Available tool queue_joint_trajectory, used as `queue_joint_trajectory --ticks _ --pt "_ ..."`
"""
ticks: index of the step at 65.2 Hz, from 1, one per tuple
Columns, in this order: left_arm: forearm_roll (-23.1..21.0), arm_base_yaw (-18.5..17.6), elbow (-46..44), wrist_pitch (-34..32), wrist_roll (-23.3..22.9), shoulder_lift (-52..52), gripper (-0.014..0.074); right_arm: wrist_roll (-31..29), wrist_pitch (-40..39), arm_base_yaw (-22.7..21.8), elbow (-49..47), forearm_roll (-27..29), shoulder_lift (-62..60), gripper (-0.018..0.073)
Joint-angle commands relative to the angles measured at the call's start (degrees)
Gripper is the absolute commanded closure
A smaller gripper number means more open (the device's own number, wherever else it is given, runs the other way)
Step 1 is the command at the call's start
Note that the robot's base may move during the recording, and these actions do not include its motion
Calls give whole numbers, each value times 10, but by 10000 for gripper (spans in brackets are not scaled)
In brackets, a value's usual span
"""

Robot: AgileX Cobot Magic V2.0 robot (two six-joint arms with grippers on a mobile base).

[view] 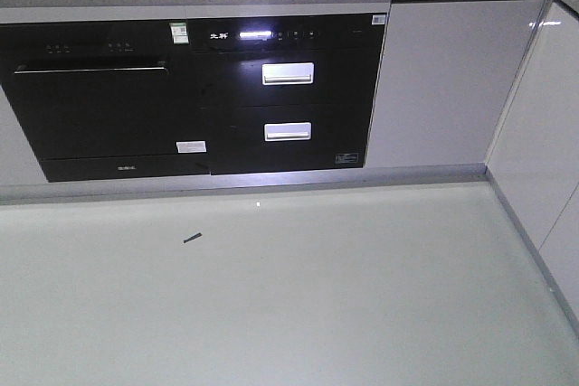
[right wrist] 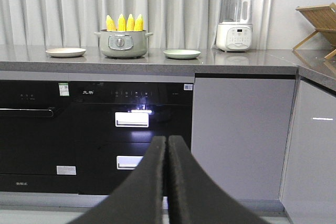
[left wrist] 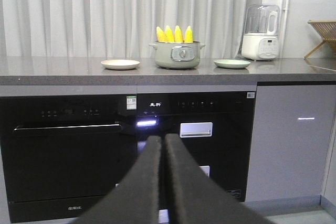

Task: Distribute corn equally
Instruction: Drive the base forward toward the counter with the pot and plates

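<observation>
Left pincer (left wrist: 162, 141) and right pincer (right wrist: 167, 140) are pressed together, holding nothing; I haven't started, so I must first reach the corn (left wrist: 175, 34) at twelve o'clock.

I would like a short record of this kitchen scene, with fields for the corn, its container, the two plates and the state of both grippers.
corn: four cobs visible, standing tips up
container: grey-green pot on the counter
cream plate: beside the pot, on its left in the view, no corn on it
green plate: beside the pot, on its right in the view, no corn on it
left gripper: shut, holding nothing, away from the counter
right gripper: shut, holding nothing, away from the counter
corn distributed: none yet
</observation>
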Motion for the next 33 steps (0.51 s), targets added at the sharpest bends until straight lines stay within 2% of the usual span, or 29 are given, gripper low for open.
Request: queue_joint_trajectory --ticks 1,33 --pt "-5 -3 -9 -42 -1 -10 603 -1 -42 -1 3 -5 -3 561" --pt "-5 -3 -9 -42 -1 -10 603 -1 -42 -1 3 -5 -3 561"
